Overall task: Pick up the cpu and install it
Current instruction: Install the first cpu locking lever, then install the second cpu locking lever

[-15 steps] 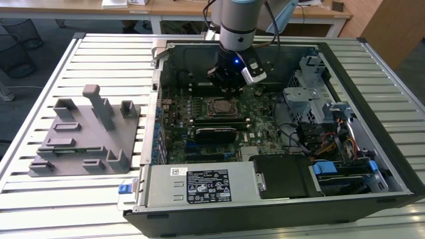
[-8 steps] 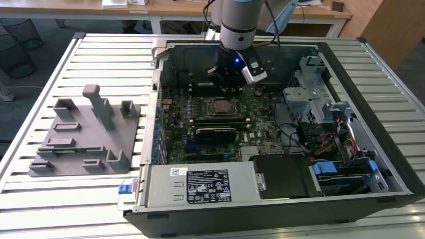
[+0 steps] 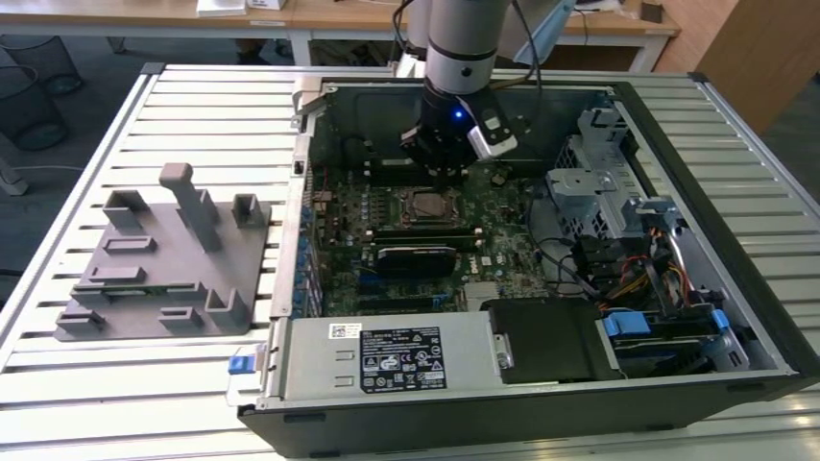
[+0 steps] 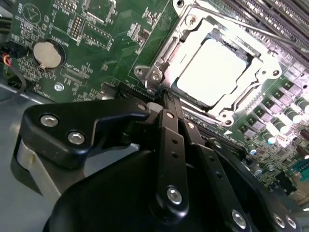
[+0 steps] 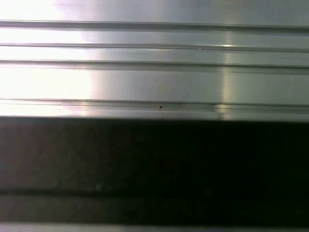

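The cpu point(image 4: 212, 72), a bright silvery square, lies inside the metal-framed socket point(image 4: 153, 73) on the green motherboard point(image 4: 96, 29). In the exterior view the cpu point(image 3: 427, 204) sits in the middle of the board, inside the open computer case point(image 3: 717, 240). My gripper point(image 4: 165, 95) hangs just off one corner of the socket frame, its black fingers point(image 4: 169, 130) drawn together with nothing seen between them. Seen from the exterior view, the gripper point(image 3: 443, 179) is right above the far edge of the socket.
A grey parts fixture point(image 3: 160, 259) stands on the slatted metal table point(image 3: 115, 384) at the exterior view's left. Inside the case are a power supply point(image 3: 384, 355), a drive cage point(image 3: 590, 192) and cables point(image 3: 615, 269). A coin battery point(image 4: 47, 53) sits on the board.
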Controlling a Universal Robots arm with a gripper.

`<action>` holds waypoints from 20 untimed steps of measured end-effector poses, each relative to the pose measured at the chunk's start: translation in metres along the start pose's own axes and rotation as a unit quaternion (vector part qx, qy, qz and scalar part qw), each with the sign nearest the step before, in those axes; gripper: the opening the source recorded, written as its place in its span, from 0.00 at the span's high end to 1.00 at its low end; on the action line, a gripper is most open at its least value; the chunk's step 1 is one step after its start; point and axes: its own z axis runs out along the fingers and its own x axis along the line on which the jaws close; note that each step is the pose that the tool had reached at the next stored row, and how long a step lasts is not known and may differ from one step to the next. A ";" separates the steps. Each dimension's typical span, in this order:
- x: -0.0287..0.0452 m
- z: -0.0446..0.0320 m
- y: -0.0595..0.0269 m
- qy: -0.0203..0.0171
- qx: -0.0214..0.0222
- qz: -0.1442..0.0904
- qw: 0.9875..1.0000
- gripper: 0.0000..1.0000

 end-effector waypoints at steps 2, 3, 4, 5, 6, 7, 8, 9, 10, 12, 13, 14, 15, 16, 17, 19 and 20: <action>0.0000 0.0000 -0.0007 0.000 0.000 0.000 1.000 0.89; 0.0000 0.0000 -0.0010 0.000 0.000 0.000 1.000 0.89; 0.0000 0.0000 -0.0011 0.000 0.000 0.000 1.000 0.89; -0.0001 -0.0001 -0.0015 0.000 0.000 0.000 1.000 0.89; -0.0001 -0.0001 -0.0018 0.000 0.000 0.000 1.000 0.89; -0.0001 -0.0003 -0.0021 0.000 -0.001 0.000 1.000 0.89; -0.0001 -0.0006 -0.0031 0.000 -0.002 0.000 1.000 0.89; -0.0001 -0.0007 -0.0035 0.000 -0.002 0.000 1.000 0.89; -0.0001 -0.0007 -0.0038 0.000 -0.002 0.000 1.000 0.89; -0.0001 -0.0008 -0.0044 0.000 -0.002 0.000 1.000 0.89; -0.0001 -0.0009 -0.0049 0.000 -0.002 0.000 1.000 0.89; -0.0001 -0.0009 -0.0054 0.000 -0.002 0.000 1.000 0.89; -0.0001 -0.0009 -0.0059 0.000 -0.002 0.000 1.000 0.89; -0.0001 -0.0010 -0.0065 0.000 -0.002 0.000 1.000 0.89; -0.0001 -0.0010 -0.0071 0.000 -0.002 0.000 1.000 0.89; -0.0001 -0.0010 -0.0090 0.000 -0.002 0.000 1.000 0.89; -0.0001 -0.0011 -0.0101 0.000 -0.002 0.000 1.000 0.89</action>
